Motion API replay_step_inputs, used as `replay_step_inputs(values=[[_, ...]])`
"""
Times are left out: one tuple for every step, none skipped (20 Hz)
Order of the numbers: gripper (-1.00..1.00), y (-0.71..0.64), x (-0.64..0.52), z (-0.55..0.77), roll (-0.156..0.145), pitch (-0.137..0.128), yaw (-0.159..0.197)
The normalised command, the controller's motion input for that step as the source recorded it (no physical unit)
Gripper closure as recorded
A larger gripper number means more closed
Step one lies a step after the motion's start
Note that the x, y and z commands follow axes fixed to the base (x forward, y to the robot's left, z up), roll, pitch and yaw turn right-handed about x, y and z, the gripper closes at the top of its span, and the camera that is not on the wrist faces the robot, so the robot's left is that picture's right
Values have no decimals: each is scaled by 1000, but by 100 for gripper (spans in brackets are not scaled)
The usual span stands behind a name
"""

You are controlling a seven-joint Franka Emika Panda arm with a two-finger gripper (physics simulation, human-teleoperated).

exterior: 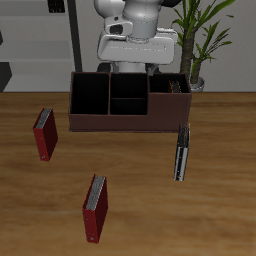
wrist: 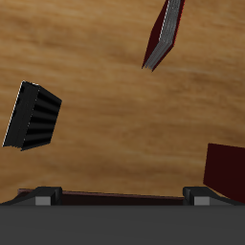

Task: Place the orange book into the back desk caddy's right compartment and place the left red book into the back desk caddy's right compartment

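we see a thin black book [exterior: 181,152] resting on the wooden desk [exterior: 140,200], off to one side of the hand [wrist: 120,199] and well apart from it. a darker maroon book [exterior: 44,135] lies to the hand's other side, nearer. a potted plant [exterior: 205,40] stands behind the desk.

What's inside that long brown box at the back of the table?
The back desk caddy has an orange-brown shape, likely the orange book, in the wide end near the black book. Its other cells look empty, though the front wall hides their floors.
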Motion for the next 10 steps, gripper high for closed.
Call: replay_step_inputs(values=[[-100,51,287,-42,-19,28,-9],[-100,159,167,-55,-7,10,-10],[-100,126,259,-55,1,4,19],[-100,109,104,24,-30,2,-18],[-100,201,72,36,51,-32,18],[-100,48,48,21,-16,14,-10],[-100,36,125,59,-52,-6,-19],[-100,0,0,0,0,0,0],[-100,103,51,61,26,-8,18],[-100,36,88,31,-4,23,-27]])
